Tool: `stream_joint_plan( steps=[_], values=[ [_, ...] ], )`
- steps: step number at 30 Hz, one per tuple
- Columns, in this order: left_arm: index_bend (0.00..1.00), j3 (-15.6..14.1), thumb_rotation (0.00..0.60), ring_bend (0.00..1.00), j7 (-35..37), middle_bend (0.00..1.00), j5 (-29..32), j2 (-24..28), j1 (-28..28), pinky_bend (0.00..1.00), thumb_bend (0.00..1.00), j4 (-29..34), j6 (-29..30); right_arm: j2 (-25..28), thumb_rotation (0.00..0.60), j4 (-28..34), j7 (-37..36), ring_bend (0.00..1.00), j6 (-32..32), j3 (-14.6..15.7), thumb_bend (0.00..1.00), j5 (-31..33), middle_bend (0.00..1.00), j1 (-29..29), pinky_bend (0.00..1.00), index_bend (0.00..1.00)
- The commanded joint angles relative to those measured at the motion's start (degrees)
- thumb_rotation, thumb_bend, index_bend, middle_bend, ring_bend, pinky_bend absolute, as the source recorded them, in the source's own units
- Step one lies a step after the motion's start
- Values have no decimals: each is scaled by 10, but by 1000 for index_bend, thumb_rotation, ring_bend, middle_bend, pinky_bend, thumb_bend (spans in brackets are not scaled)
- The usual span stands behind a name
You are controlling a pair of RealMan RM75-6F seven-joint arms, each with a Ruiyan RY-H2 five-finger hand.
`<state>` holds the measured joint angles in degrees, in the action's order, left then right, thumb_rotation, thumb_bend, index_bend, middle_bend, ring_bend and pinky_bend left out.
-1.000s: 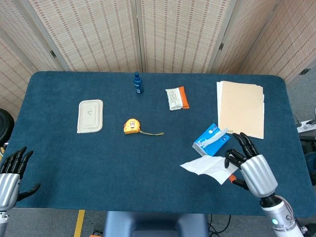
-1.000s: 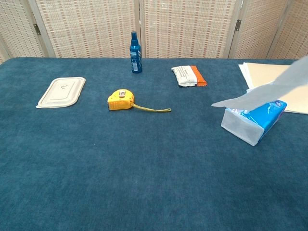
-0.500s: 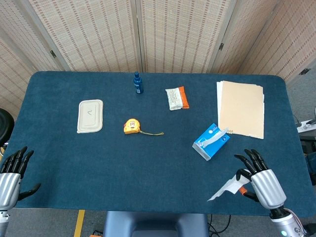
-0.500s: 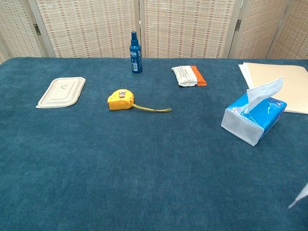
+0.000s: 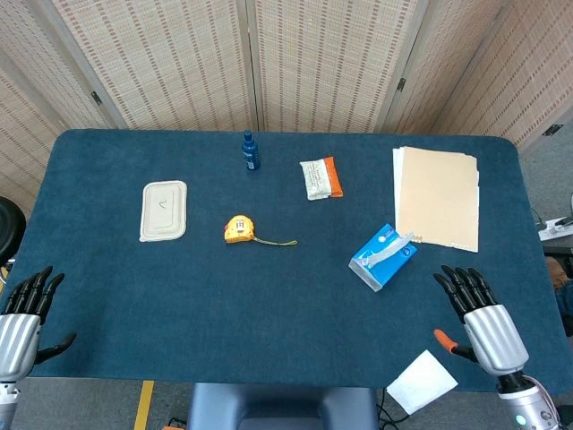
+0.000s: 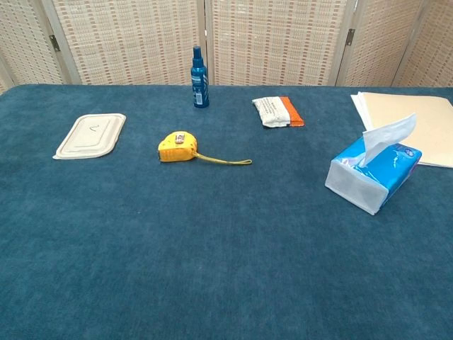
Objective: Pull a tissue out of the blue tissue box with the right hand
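Across the near right edge of the dark blue cloth table (image 5: 269,305), a loose white tissue sheet (image 5: 422,382) shows flat and square, apart from your right hand (image 5: 484,324). Whether it is falling or lying there, you cannot tell from the head view. That hand holds nothing: its dark fingers (image 5: 461,287) are spread and point away from you, palm down, at the table's near right corner, with the silver back of the hand turned up. The blue plastic-wrapped tissue box (image 5: 383,255) lies on the cloth up and to the left of the hand, well apart from it, with a fresh white sheet standing out of its slot (image 6: 386,138).

The pull looks done, so the job now is a clean finish: keep the open hand clear of the box so nothing snags that raised sheet, and settle the arm without sweeping across the cloth.

Your left hand (image 5: 21,315) sits at the near left corner, fingers also apart and empty.
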<state>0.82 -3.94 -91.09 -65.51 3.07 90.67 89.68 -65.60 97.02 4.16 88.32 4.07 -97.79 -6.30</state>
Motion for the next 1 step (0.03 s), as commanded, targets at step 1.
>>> stream_joint_plan(
  steps=[1],
  values=[
    [0,0,600,0,0,0,0,0,0,144,236,0,0,0,600,0,0,0,-4,-2,145,2,0,0,0,0]
  ],
)
